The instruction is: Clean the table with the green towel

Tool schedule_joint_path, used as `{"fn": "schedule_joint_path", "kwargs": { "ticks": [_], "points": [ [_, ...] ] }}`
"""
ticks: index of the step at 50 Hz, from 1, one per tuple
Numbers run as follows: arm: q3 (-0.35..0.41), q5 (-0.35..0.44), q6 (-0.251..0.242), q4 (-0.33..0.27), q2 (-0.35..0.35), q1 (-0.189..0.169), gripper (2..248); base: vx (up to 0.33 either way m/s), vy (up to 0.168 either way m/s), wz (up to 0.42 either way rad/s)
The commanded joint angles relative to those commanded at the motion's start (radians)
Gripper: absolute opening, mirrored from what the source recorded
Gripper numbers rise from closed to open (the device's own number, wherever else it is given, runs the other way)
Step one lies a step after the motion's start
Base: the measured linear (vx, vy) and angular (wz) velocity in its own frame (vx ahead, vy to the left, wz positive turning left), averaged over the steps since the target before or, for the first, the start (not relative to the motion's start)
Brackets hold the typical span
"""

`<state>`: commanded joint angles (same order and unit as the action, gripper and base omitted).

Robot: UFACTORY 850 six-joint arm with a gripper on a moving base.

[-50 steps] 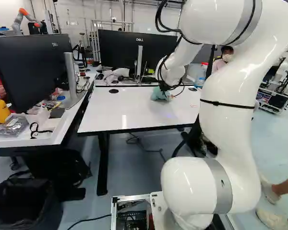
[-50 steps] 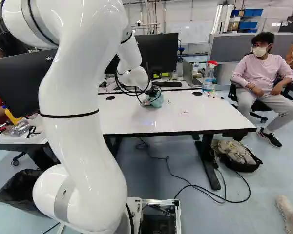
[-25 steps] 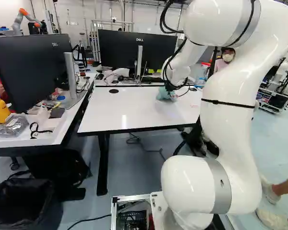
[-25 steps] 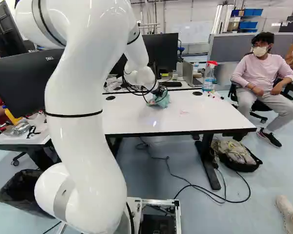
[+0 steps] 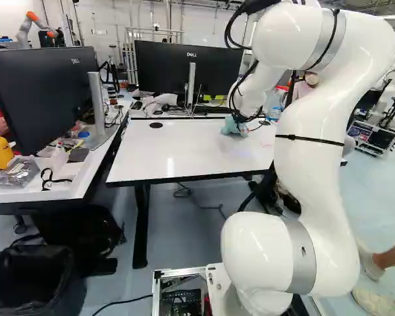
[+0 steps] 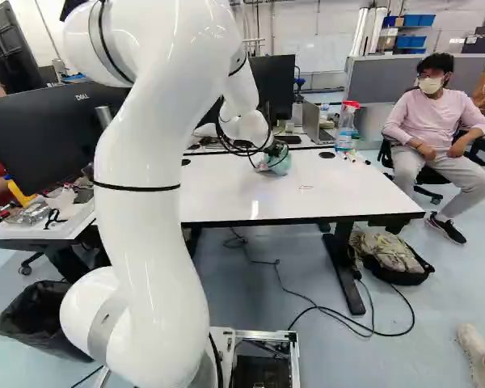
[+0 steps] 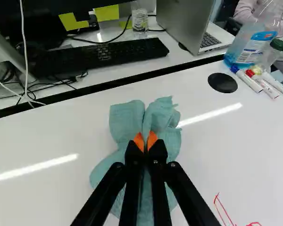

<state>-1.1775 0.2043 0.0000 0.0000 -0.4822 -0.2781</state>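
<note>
Arm (image 6: 145, 218): white, left of the middle, reaching over the table (image 6: 226, 202)
Gripper (image 6: 278, 149): low over the tabletop, at the towel
Towel (image 6: 280, 165): green, bunched
Red marks (image 6: 306, 187): on the tabletop, nearer the view's foot than the towel
Bottle (image 6: 345, 129): red-topped, upright by the table's far edge, markers (image 6: 355, 157) near it
Laptop (image 6: 316, 123): open, left of the bottle
Bag (image 6: 391, 252): on the floor, right of a table leg
Bin (image 6: 37, 319): black, left of the arm's foot

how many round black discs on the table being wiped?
2. One disc near the table's far left corner in the left base view; the other disc near the markers. Towel or arm may hide more.
</note>
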Motion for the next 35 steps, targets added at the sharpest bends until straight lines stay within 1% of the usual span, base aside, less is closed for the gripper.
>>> {"fn": "schedule_joint_path", "kwargs": {
  "ticks": [35],
  "points": [
    [-0.018, 0.015, 0.0, 0.0, -0.061, -0.001, 29, 0.0, 0.0, 0.0]
  ]
}}
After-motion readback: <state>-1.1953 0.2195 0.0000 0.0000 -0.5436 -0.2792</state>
